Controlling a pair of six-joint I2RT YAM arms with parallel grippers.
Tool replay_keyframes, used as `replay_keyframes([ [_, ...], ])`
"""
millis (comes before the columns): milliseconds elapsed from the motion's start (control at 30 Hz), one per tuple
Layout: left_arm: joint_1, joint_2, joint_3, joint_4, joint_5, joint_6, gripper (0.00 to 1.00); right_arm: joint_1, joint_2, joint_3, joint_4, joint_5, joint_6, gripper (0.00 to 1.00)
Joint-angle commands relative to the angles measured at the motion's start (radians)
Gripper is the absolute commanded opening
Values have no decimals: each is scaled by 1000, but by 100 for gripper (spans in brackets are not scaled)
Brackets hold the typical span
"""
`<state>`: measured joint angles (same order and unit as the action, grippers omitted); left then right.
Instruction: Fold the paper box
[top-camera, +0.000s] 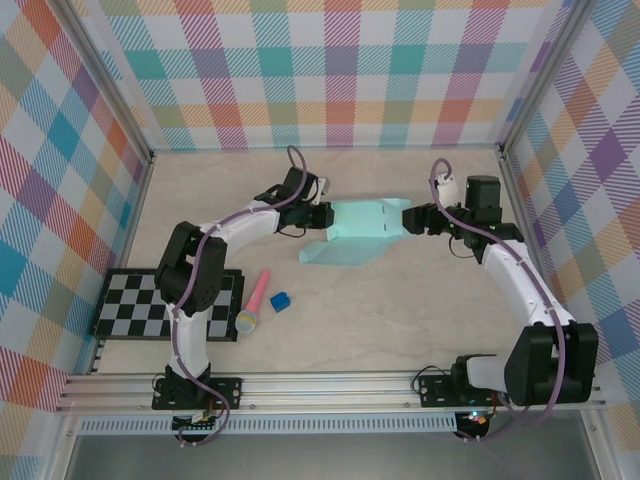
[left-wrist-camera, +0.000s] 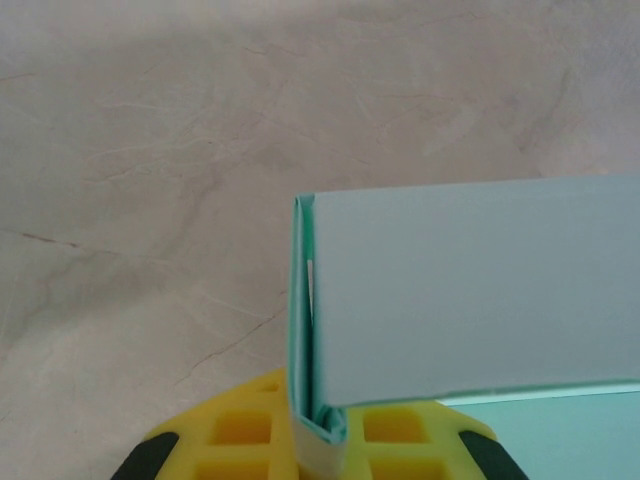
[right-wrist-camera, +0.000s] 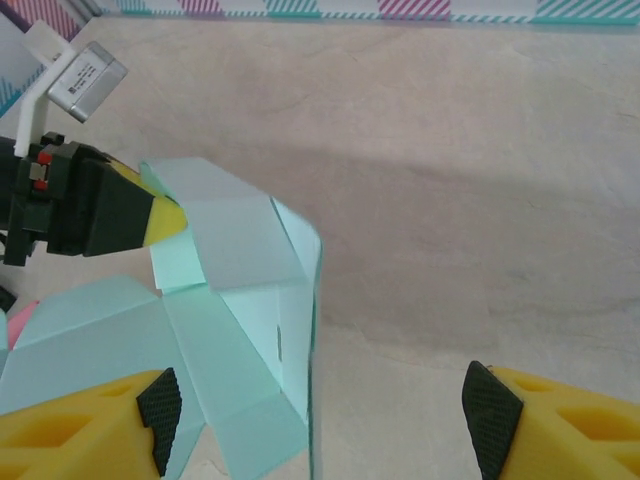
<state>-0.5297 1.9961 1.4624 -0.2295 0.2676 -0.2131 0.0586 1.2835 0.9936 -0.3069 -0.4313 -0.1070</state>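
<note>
Box (top-camera: 358, 232), half folded, lies mid-bench (top-camera: 400, 320), the left hand (top-camera: 322, 218) clamped tight on its 9 o'clock edge, apparently to anchor it, while the right hand (top-camera: 412, 218) gapes wide at 3 o'clock, seemingly poised for the opposite flap.

Pale mint-blue paper box (top-camera: 365, 222), thin card partly folded, flaps raised, one panel spread flat toward the near side.
</note>
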Motion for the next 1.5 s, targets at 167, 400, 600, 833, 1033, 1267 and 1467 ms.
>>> replay_keyframes([
  [167,-29,-93,-34,53,-38,304,0,-1,208,393,-367,-184,-182,75],
  [400,-51,-154,-180,299,54,472,0,33,420,562,-525,-310,43,77],
  [600,-65,-131,-175,323,125,581,0,121,516,638,-627,-358,185,76],
  [833,-69,-115,-176,391,173,573,0,153,578,620,-670,-363,165,72],
  [1033,-84,-62,-242,587,135,506,0,155,630,602,-698,-339,147,65],
  [1267,-181,66,-314,958,48,471,0,158,640,585,-737,-230,124,61],
  [1467,-219,135,-293,994,-15,492,5,158,636,543,-771,-120,102,55],
])
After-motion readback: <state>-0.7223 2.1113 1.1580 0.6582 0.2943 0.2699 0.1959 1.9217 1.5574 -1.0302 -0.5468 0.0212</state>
